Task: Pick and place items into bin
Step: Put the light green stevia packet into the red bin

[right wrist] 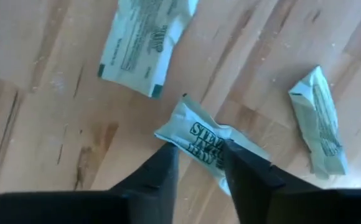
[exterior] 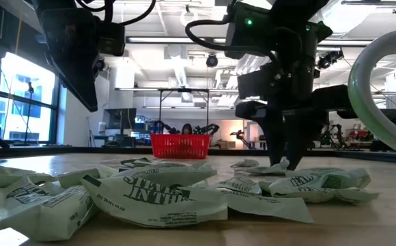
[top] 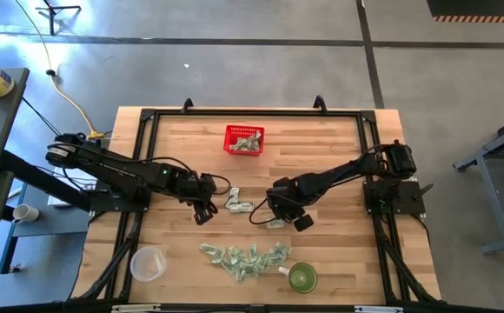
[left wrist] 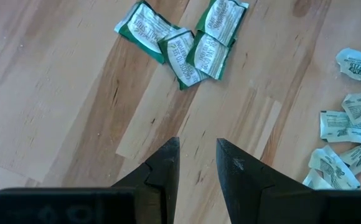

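The items are pale green-and-white packets. A loose pile [top: 245, 258] lies near the table's near edge, and a small cluster [top: 237, 206] [left wrist: 183, 40] lies at mid-table. The red basket [top: 244, 140] [exterior: 180, 145] stands toward the far edge with a few packets inside. My right gripper [top: 280, 215] [right wrist: 200, 163] is closing and points down at a single packet [right wrist: 206, 144] that lies flat on the wood. My left gripper [top: 205, 211] [left wrist: 198, 163] is open, holds nothing, and hovers left of the cluster. My right gripper comes at the packet from above, pointing down. One finger [right wrist: 241, 169] stands over the packet's middle [right wrist: 221, 149] and the other at its edge. In the low view the fingertips [exterior: 288, 158] reach the packet on the table. Whether they touch it, I cannot tell.
A round green cup [top: 302, 278] stands at the right end of the pile. A clear plastic cup [top: 148, 263] stands near the near-left corner. Two more packets [right wrist: 144, 43] [right wrist: 320, 121] lie beside the right gripper. Bare wood lies between the cluster and the basket.
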`<state>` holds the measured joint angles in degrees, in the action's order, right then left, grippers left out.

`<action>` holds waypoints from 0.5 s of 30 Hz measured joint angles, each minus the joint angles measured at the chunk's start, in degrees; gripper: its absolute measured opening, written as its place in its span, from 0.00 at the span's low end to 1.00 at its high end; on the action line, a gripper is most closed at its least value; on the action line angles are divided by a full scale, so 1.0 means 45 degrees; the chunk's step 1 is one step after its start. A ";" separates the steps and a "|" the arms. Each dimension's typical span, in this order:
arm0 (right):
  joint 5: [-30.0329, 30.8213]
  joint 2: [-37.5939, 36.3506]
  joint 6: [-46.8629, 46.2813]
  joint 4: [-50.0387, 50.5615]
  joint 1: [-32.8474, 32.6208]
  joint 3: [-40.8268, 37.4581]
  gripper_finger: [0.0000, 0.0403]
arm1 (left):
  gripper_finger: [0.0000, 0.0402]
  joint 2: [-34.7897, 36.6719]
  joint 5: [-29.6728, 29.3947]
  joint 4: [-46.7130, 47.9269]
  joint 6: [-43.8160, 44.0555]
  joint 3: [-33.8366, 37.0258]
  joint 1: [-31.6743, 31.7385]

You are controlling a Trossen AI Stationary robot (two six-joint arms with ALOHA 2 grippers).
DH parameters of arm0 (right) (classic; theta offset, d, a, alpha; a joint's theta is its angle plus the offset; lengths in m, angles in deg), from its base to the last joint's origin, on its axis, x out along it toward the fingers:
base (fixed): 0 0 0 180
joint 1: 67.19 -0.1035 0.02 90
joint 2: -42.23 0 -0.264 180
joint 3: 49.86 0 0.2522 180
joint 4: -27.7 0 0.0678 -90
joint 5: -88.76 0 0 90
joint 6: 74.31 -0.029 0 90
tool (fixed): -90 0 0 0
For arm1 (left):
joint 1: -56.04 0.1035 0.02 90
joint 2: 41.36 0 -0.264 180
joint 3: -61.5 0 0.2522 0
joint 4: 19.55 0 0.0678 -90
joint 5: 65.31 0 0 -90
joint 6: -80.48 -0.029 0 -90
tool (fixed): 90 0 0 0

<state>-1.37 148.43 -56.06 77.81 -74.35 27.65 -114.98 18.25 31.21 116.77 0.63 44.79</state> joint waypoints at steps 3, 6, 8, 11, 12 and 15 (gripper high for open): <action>0.0366 0.0000 -0.0367 -0.0275 0.0014 0.0000 0.19 | 0.34 0.0000 -0.0001 0.0000 0.0000 0.0000 0.0000; 0.0921 0.0005 -0.1152 -0.0692 0.0191 0.0025 0.08 | 0.34 0.0000 -0.0005 -0.0005 0.0000 0.0000 0.0000; 0.1052 0.0015 -0.1729 -0.0662 0.0371 0.0264 0.02 | 0.34 0.0000 -0.0005 -0.0005 0.0000 0.0000 0.0000; 0.1073 0.0009 -0.2590 -0.0717 0.0652 0.0886 0.02 | 0.34 0.0000 -0.0005 -0.0004 0.0000 0.0000 0.0000; 0.0987 -0.0033 -0.2780 -0.0757 0.0765 0.1136 0.03 | 0.34 0.0000 -0.0005 -0.0005 0.0000 0.0000 0.0000; 0.1188 -0.0152 -0.2975 -0.1357 0.1147 0.2000 0.01 | 0.34 0.0000 -0.0005 -0.0010 0.0000 0.0000 0.0000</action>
<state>3.98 147.74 -69.45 71.70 -69.19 36.65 -114.98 18.23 31.16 116.77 0.63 44.79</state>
